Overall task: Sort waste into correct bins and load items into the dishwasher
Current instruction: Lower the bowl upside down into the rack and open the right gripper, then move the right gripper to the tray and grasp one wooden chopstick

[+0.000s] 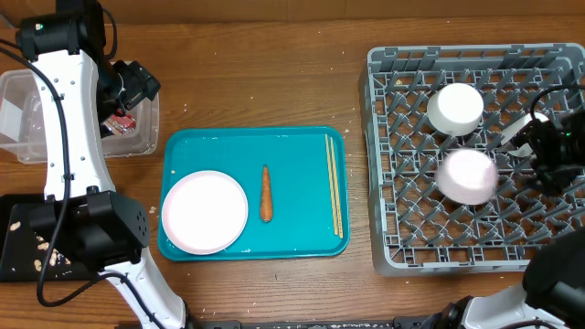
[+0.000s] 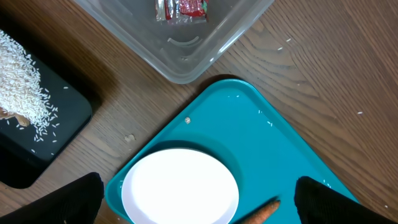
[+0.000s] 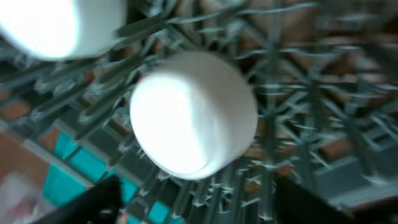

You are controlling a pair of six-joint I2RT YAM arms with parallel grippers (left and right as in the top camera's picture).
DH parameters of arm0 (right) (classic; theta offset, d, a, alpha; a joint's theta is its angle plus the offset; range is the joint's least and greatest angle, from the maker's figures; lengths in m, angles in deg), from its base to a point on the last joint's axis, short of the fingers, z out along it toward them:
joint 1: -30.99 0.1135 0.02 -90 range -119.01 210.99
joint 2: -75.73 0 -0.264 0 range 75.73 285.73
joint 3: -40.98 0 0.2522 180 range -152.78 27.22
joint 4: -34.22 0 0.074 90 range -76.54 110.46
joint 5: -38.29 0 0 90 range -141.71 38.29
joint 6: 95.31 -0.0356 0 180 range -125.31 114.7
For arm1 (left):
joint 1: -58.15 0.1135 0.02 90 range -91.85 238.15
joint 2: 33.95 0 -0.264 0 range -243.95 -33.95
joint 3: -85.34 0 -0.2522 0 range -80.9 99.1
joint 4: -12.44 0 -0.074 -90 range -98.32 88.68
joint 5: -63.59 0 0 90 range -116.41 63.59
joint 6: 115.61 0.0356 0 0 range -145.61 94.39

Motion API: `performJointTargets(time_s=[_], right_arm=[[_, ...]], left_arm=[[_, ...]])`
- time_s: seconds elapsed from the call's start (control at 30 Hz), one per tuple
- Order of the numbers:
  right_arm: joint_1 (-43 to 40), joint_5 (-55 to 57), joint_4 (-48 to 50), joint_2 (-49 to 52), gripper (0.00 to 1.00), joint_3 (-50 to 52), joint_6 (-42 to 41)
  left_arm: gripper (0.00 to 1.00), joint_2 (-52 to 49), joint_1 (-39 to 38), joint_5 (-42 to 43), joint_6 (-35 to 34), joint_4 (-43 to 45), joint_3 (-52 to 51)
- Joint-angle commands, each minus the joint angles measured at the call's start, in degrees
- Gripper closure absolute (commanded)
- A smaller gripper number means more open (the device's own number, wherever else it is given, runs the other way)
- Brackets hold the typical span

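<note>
A white plate, a carrot and a pair of chopsticks lie on the teal tray. My left gripper is open and empty, high over the clear bin's right end. A red wrapper lies in that bin. The left wrist view shows the plate and the carrot tip between the open fingers. My right gripper is open beside a white bowl resting upside down in the grey dish rack. That bowl also shows in the blurred right wrist view, ahead of the fingers.
A second white bowl sits in the rack behind the first. A black bin with rice and scraps stands at the front left. The clear bin's corner reaches close to the tray's far left corner.
</note>
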Motion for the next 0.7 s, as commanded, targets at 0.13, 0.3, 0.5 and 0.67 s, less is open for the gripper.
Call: performJointTargets(time_s=[0.13,0.3,0.5,0.67], right_arm=[[1.9,6.2,-2.4,-6.3,0.08,-3.1,-1.2],[8.0,-1.5,-2.7,-8.8,0.07,-3.4,3.8],[22.9,-4.8,0.1,-9.0,0.07,-3.4,9.3],[37.5,-2.6,7.3,-9.0,0.12,-3.3,8.8]], left_arm=[[0.0,0.6,-0.1,-0.7,-0.5,0.1,1.3],[0.0,0.6,-0.1,-0.7,-0.5,0.1,1.3],[0.0,0.5,-0.2,-0.7,-0.5,0.2,1.3],[0.0,0.5,-0.1,-0.7,-0.5,0.1,1.3]])
